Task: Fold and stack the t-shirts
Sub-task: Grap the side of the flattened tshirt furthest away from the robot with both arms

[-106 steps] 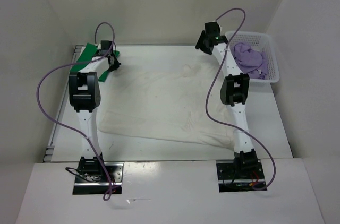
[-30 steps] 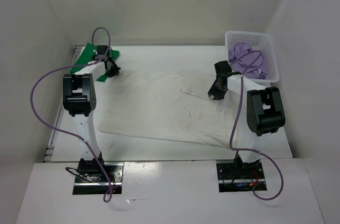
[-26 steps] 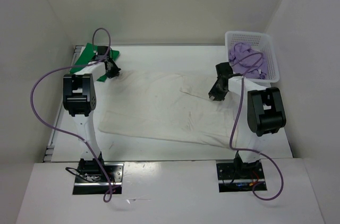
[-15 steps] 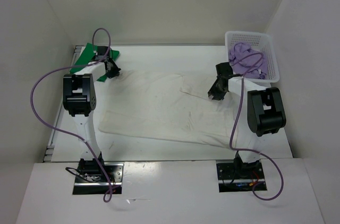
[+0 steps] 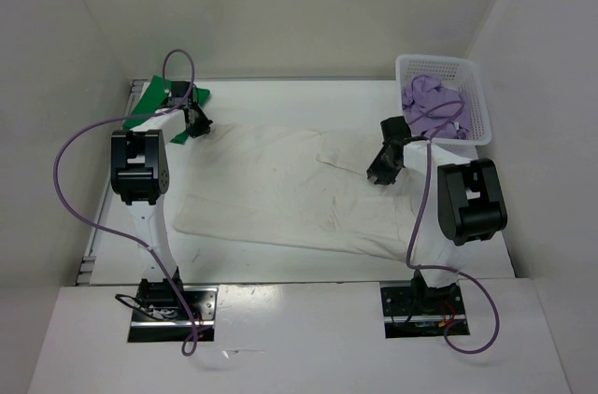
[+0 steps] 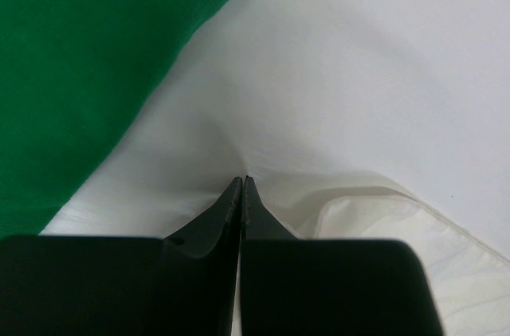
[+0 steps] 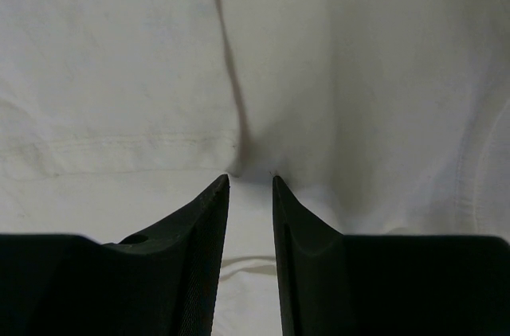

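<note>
White t-shirt (image 5: 280, 190) flat, long axis left-right across table (image 5: 280, 254).

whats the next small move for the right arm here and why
Probably open the right gripper wider over the white t-shirt: its fingers stand parted over a raised fold of the cloth, while the left gripper is already shut on the shirt's far left corner.

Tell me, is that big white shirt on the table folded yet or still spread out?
Mostly spread out. The white shirt lies nearly flat across the table, with only wrinkles and a raised fold near its right end.
</note>
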Tool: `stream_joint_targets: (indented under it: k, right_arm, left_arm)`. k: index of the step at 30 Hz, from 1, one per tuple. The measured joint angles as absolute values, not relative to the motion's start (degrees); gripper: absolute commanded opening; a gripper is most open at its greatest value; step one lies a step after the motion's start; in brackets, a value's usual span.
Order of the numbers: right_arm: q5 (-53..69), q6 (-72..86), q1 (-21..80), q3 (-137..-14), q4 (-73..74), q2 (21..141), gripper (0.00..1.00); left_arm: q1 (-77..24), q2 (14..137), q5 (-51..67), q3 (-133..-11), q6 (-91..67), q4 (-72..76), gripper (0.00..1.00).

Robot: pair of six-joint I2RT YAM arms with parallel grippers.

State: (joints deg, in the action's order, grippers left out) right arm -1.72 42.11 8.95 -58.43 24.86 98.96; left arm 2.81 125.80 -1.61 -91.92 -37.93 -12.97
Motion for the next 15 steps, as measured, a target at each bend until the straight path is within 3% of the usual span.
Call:
stream_joint_targets:
  k: [9,15]
  right_arm:
    - [-1.7,42.4,9.0,-57.6,24.8,98.7,0.30]
    - [-1.7,42.2,9.0,-58.0,24.8,98.7,0.36]
  left_arm:
    - [2.8,125.8,-1.5,-91.8,-37.9,-12.8,0.00]
    - [2.8,125.8,-1.4,-91.8,-37.9,-12.8,0.00]
